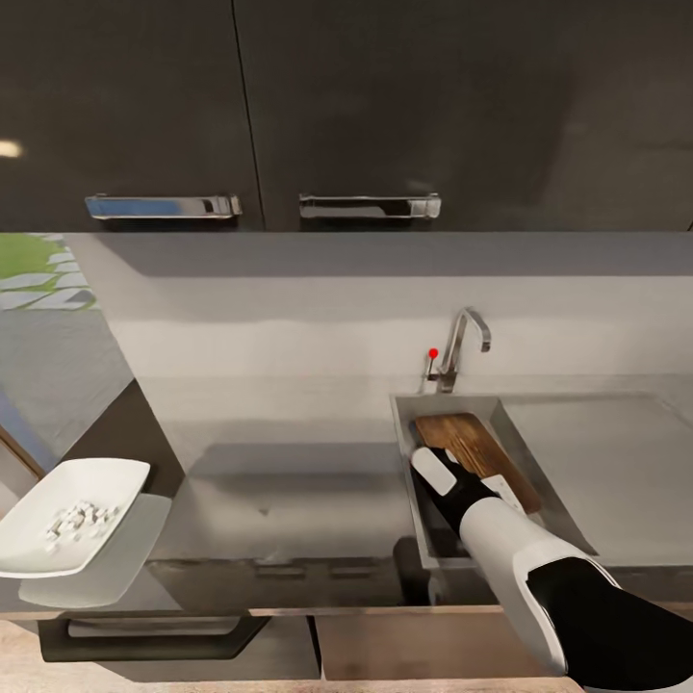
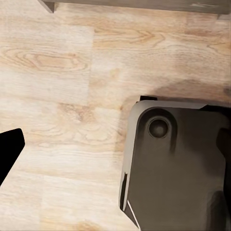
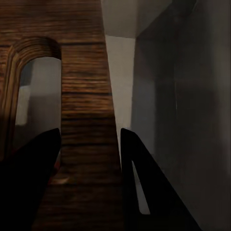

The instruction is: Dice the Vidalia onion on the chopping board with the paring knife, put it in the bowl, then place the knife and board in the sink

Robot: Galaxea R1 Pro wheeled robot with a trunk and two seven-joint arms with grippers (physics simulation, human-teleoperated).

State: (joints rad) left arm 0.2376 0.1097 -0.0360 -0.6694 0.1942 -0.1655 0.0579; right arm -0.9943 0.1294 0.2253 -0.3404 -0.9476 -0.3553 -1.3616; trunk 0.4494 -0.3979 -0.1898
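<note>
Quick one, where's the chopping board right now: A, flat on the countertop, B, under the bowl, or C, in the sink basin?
C: the board sits tilted inside the sink below the tap, with the right tool at its edge.

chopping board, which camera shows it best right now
The head view: the chopping board lies in the sink, its outline partly covered by the right gripper. The right wrist view gives only a close strip of wood grain; the left wrist view faces the floor.
</note>
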